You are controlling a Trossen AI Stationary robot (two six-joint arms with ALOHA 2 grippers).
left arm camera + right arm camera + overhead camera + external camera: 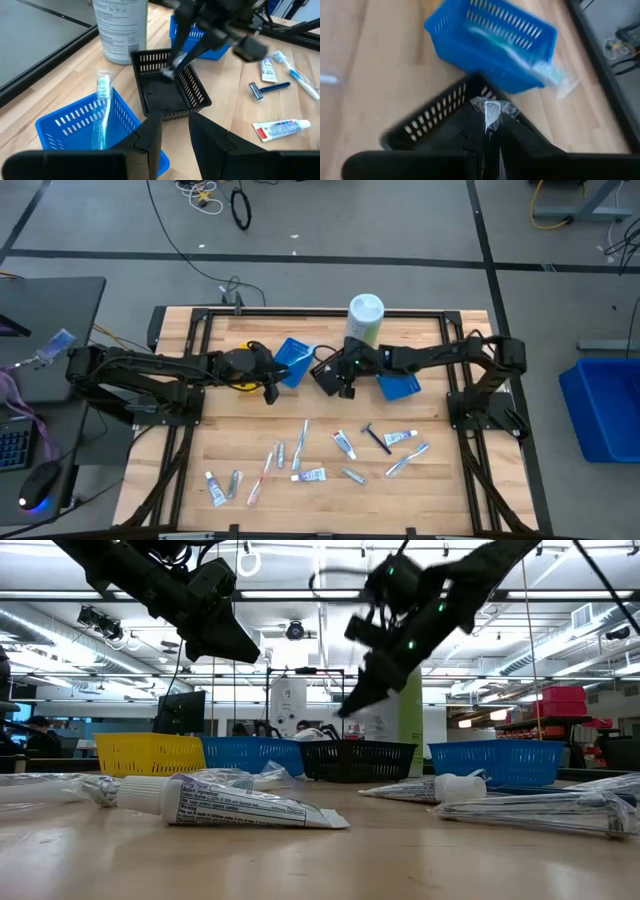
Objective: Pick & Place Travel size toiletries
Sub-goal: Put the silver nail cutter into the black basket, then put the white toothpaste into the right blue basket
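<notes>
My right gripper (492, 131) hovers over the black tray (326, 376), shut on a small silvery wrapped toiletry (491, 109). The left wrist view shows that toiletry (171, 68) above the black tray (170, 92). My left gripper (175, 131) is open and empty, near the blue tray (80, 122); a wrapped toothbrush (102, 107) leans on that tray's rim. Several toothpaste tubes, toothbrushes and a dark-handled razor (376, 438) lie flat on the table's near half (300, 450). My right gripper pinches the silvery wrapped toiletry between its two fingers, coming from above and slanting down. The item's free end (491, 106) sticks out beyond the fingertips, lifted clear over the black tray. Which part the fingers are on is hidden by the fingers themselves.
A tall white-and-green canister (364, 318) stands at the far edge behind the trays. A second blue tray (400, 387) sits under my right arm, and a yellow tray (148, 753) under my left arm. The two grippers are close together over the trays.
</notes>
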